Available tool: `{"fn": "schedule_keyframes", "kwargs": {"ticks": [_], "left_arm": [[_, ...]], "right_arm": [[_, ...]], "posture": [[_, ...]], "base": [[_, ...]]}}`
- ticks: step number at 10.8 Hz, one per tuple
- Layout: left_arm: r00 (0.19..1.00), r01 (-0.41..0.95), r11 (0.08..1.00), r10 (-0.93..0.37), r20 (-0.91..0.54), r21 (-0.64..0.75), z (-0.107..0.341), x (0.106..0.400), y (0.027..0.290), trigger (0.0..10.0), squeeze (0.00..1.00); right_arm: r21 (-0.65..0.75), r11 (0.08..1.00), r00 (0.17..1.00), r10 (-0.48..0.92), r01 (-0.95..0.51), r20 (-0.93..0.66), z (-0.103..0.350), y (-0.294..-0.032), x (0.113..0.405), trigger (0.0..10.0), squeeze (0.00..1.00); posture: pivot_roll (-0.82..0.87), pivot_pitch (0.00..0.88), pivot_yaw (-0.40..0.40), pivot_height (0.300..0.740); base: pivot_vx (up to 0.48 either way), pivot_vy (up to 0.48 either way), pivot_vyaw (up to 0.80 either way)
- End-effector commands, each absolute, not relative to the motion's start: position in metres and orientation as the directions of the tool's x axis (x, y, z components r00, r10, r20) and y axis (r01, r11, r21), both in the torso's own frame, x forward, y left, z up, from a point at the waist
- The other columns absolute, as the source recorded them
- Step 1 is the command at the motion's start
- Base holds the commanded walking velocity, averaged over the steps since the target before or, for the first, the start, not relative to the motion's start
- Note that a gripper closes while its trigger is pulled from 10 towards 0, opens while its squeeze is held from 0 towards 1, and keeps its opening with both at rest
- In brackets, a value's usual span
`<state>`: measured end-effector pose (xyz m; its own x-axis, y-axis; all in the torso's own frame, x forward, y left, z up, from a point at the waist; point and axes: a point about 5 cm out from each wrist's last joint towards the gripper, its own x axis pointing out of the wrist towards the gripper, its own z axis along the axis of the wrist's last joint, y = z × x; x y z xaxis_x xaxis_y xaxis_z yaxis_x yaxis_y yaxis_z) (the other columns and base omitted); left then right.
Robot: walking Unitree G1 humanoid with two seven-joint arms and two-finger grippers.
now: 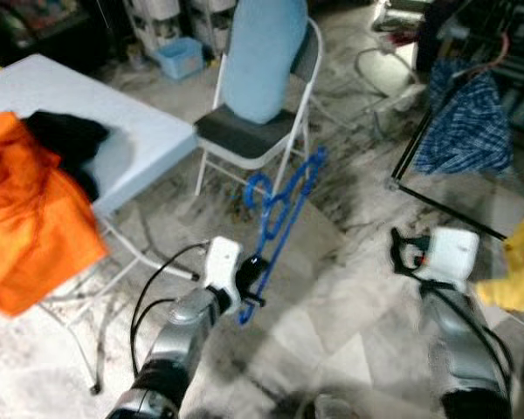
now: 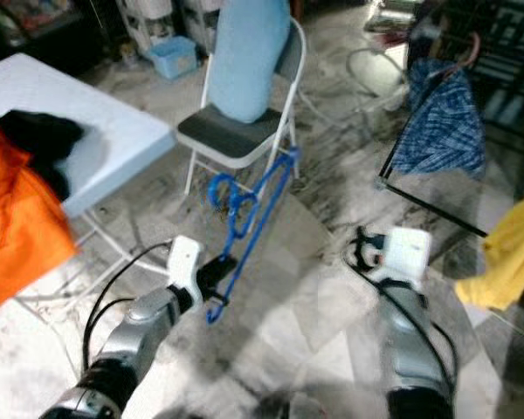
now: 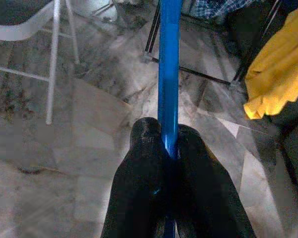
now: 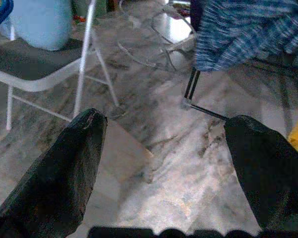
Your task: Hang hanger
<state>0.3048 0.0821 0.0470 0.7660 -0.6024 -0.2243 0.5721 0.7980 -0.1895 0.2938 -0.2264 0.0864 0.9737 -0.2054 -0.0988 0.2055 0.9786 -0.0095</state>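
Hanger [image 1: 284, 205] in left pincer [image 3: 169, 148], hook seemingly blurred

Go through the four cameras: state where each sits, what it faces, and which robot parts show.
Left eye view: on the head, looking down at the marble floor; both silver arms show, the left gripper holding the blue hanger.
Right eye view: the same scene from the head's other eye, with the folding chair ahead.
Left wrist view: along its fingers, shut on the hanger.
Right wrist view: between the open right gripper fingers, toward the floor.
Shared: both wrist views catch the plaid garment and chair.
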Motion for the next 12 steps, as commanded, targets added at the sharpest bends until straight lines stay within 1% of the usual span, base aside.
{"fn": "schedule_keyframes", "kwargs": {"ticks": [1,2,4,5,9,12], "left_arm": [[0.777,0.548,0.817,-0.577,-0.251,-0.178,0.0419,0.3027,0.0942,10.0,0.0],[0.778,0.547,0.817,-0.576,-0.249,-0.182,0.0417,0.3025,0.0941,10.0,0.0],[0.775,0.556,0.81,-0.587,-0.234,-0.188,0.0429,0.3019,0.0933,10.0,0.0],[0.771,0.559,0.805,-0.593,-0.233,-0.198,0.0419,0.3,0.0915,10.0,0.0],[0.774,0.548,0.806,-0.59,-0.229,-0.225,0.0391,0.2956,0.0891,10.0,0.0],[0.771,0.55,0.802,-0.595,-0.227,-0.233,0.0393,0.2958,0.0926,10.0,0.0]], "right_arm": [[0.01,0.984,0.981,-0.175,0.177,-0.088,0.088,-0.2143,0.2968,10.0,0.0],[0.012,0.983,0.979,-0.183,0.185,-0.094,0.0873,-0.2141,0.2966,10.0,0.0],[-0.021,0.981,0.977,-0.193,0.192,-0.091,0.0874,-0.2139,0.2963,10.0,0.0],[-0.012,0.981,0.976,-0.196,0.195,-0.093,0.0875,-0.2147,0.2966,10.0,0.0],[-0.027,0.984,0.978,-0.18,0.178,-0.107,0.0891,-0.214,0.3015,10.0,0.0],[-0.02,0.984,0.978,-0.18,0.179,-0.106,0.0895,-0.2124,0.3031,10.0,0.0]], "posture": [[-0.17,0.129,0.048,0.74],[-0.17,0.129,0.044,0.74],[-0.17,0.13,0.042,0.74],[-0.17,0.132,0.029,0.74],[-0.16,0.13,0.007,0.74],[-0.16,0.126,0.017,0.74]], "base": [[0.0,0.48,0.0],[0.0,0.315,0.0],[0.0,0.0,0.0],[0.0,0.0,0.0],[0.0,0.0,-0.8],[0.0,0.0,-0.8]]}}
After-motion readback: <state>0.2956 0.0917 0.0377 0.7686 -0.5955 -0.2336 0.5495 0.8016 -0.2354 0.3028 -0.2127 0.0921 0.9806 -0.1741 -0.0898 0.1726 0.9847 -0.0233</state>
